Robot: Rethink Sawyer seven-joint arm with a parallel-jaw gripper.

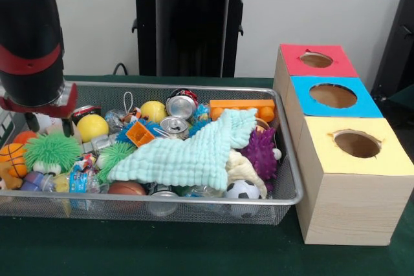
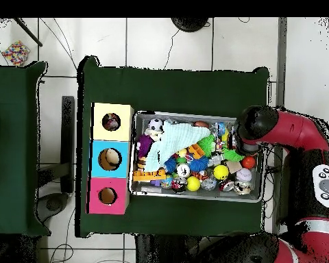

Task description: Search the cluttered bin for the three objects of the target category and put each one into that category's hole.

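Observation:
A wire-mesh bin holds a heap of toys. A mint-green cloth lies over the middle of it. Around the cloth are crushed cans, yellow balls, a soccer ball, a purple spiky ball and green spiky toys. The wooden box has a red hole, a blue hole and a yellow hole. My gripper hangs over the bin's left end in the front view, its two fingers in plain view below the black wrist. In the overhead view the wrist covers the bin's right end.
An orange block lies at the bin's back edge. A small basketball and a brown football sit near the front left. The box stands close against the bin's side. Green cloth covers the table.

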